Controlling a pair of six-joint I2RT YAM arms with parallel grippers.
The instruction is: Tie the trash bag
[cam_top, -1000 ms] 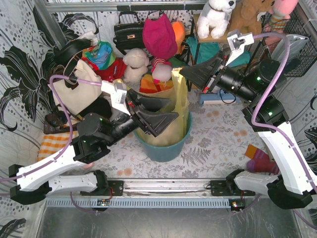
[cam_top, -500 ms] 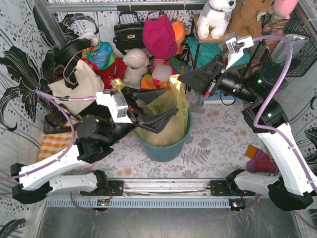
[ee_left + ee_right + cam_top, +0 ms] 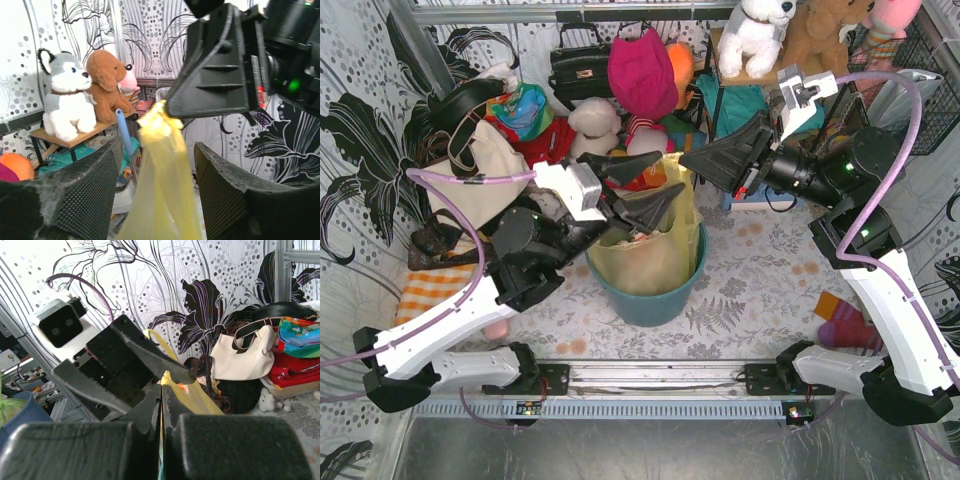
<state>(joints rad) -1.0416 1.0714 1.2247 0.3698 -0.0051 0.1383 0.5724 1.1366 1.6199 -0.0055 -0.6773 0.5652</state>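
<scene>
The yellow-green trash bag point(image 3: 645, 250) sits in the round teal bin point(image 3: 650, 300) at the table's middle. My right gripper point(image 3: 688, 160) is shut on the bag's top edge and holds a strip of it pulled up and taut; in the right wrist view point(image 3: 161, 392) yellow plastic point(image 3: 197, 397) runs out from between the closed jaws. My left gripper point(image 3: 660, 180) is open above the bin, just left of the right gripper. In the left wrist view the stretched yellow strip point(image 3: 162, 190) passes between its two spread fingers point(image 3: 75, 200) without touching them.
A cream tote bag point(image 3: 480, 180), a black handbag point(image 3: 580, 65), clothes and plush toys point(image 3: 595, 125) crowd the back left. A stool with plush animals point(image 3: 755, 30) stands at the back right. A striped sock point(image 3: 845, 320) lies at the right, an orange cloth point(image 3: 425, 290) at the left.
My left gripper has risen and swung a little back over the bin to the raised strip. My right gripper still holds the bag's edge in much the same place.
</scene>
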